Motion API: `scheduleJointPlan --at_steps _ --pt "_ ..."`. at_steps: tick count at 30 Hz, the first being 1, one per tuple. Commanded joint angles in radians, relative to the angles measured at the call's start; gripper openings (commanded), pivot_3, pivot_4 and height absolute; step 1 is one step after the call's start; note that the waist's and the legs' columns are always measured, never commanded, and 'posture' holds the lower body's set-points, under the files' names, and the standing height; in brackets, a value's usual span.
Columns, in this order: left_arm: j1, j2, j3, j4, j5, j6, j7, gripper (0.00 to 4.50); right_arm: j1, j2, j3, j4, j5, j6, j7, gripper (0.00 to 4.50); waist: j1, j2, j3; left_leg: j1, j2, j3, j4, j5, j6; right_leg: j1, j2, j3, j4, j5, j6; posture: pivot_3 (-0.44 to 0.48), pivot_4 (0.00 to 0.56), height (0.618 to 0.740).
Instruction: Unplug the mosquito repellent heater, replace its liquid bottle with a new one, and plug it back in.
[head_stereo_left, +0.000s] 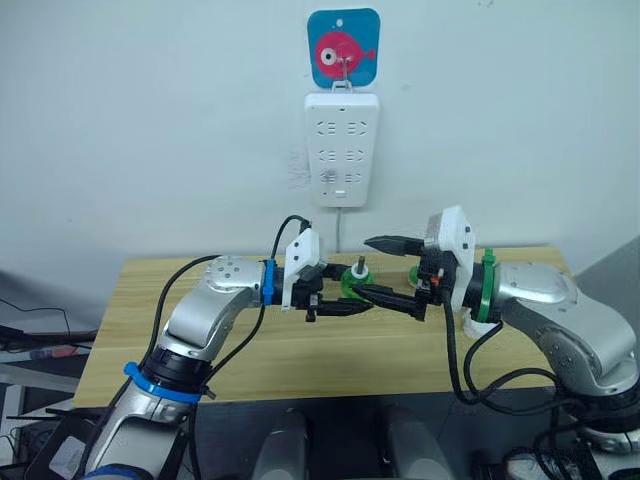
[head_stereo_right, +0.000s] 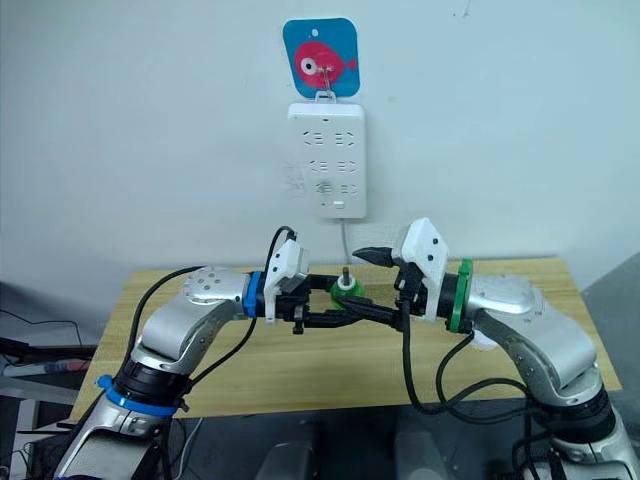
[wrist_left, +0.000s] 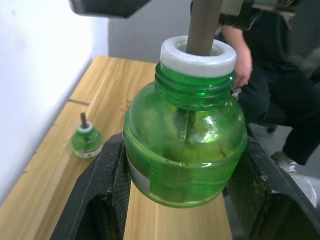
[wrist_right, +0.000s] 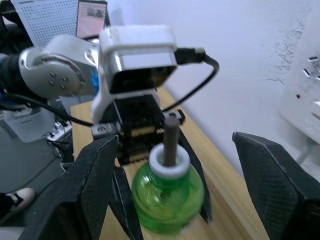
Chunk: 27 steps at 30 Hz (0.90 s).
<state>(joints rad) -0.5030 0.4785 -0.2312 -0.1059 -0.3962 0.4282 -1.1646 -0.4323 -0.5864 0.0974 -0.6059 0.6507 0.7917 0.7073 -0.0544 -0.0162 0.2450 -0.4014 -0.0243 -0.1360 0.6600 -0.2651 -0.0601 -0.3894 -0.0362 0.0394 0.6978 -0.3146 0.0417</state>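
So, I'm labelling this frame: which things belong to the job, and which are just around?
Job:
- green bottle, held in left gripper
- second green bottle on the table
- right gripper, open
- power strip

Around:
- fish hook plate
- seated person

A green liquid bottle (wrist_left: 185, 145) with a white collar and grey wick stands upright, clamped. Another bottle (wrist_left: 86, 137) stands on the table.

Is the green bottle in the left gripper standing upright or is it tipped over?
Upright. The green bottle sits between the left gripper's fingers with its white collar and wick pointing up; the right wrist view shows the same.
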Motion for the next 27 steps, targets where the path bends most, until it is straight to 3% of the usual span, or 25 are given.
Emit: scheduleJointPlan --at_steps 1,5,7,14,15,23,24,27 --pt "-0.013 -0.01 0.009 -0.017 -0.018 -0.011 -0.003 2.3 -0.015 0.007 -0.016 -0.013 0.023 0.014 -0.013 3.82 0.0 0.0 0.0 0.0 0.0 0.0 0.0 0.0 0.0 0.0 0.0 0.0 0.0 0.0 0.0 -0.069 0.186 0.732" --pt "-0.009 -0.009 0.015 -0.029 -0.024 -0.008 -0.007 2.3 -0.006 -0.002 0.007 0.005 -0.006 -0.01 0.007 3.82 0.0 0.0 0.0 0.0 0.0 0.0 0.0 0.0 0.0 0.0 0.0 0.0 0.0 0.0 0.0 -0.061 0.183 0.732" --pt "-0.005 -0.006 0.017 -0.035 -0.028 -0.005 -0.007 2.3 -0.001 -0.009 0.018 0.014 -0.023 -0.027 0.023 3.46 0.0 0.0 0.0 0.0 0.0 0.0 0.0 0.0 0.0 0.0 0.0 0.0 0.0 0.0 0.0 -0.056 0.182 0.732" --pt "0.009 -0.003 0.029 -0.052 -0.044 0.008 0.006 2.3 0.003 -0.038 0.049 0.031 -0.071 -0.087 0.075 0.98 0.0 0.0 -0.001 0.0 0.0 0.0 0.0 0.0 0.0 0.0 0.0 0.0 0.0 0.0 0.0 -0.04 0.172 0.732" --pt "0.008 -0.005 0.032 -0.052 -0.05 0.012 0.009 2.29 0.002 -0.038 0.051 0.033 -0.074 -0.092 0.08 0.8 0.0 0.0 -0.001 0.0 0.0 0.0 0.0 0.0 0.0 0.0 0.0 0.0 0.0 0.0 0.0 -0.039 0.172 0.732" --pt "0.009 -0.003 0.033 -0.016 -0.016 -0.031 0.033 2.29 -0.028 -0.021 0.022 0.046 -0.058 -0.088 0.079 0.8 0.0 0.0 -0.002 0.0 0.0 0.0 0.0 0.002 -0.003 0.0 0.0 0.0 0.0 0.0 0.0 -0.036 0.161 0.732" --pt "0.008 0.0 0.031 -0.007 -0.007 -0.042 0.036 3.02 -0.031 -0.019 0.016 0.047 -0.054 -0.085 0.077 0.8 0.0 0.0 -0.003 0.0 0.0 0.0 0.001 0.002 -0.003 0.0 0.0 0.0 0.0 0.0 0.001 -0.036 0.161 0.732" --pt "0.016 0.015 0.022 0.031 0.029 -0.083 0.043 3.9 -0.038 -0.01 -0.029 0.056 -0.024 -0.06 0.052 0.8 0.0 0.0 -0.004 0.0 0.0 0.0 0.0 0.002 -0.003 0.0 0.0 0.0 0.0 0.0 0.001 -0.036 0.155 0.732"
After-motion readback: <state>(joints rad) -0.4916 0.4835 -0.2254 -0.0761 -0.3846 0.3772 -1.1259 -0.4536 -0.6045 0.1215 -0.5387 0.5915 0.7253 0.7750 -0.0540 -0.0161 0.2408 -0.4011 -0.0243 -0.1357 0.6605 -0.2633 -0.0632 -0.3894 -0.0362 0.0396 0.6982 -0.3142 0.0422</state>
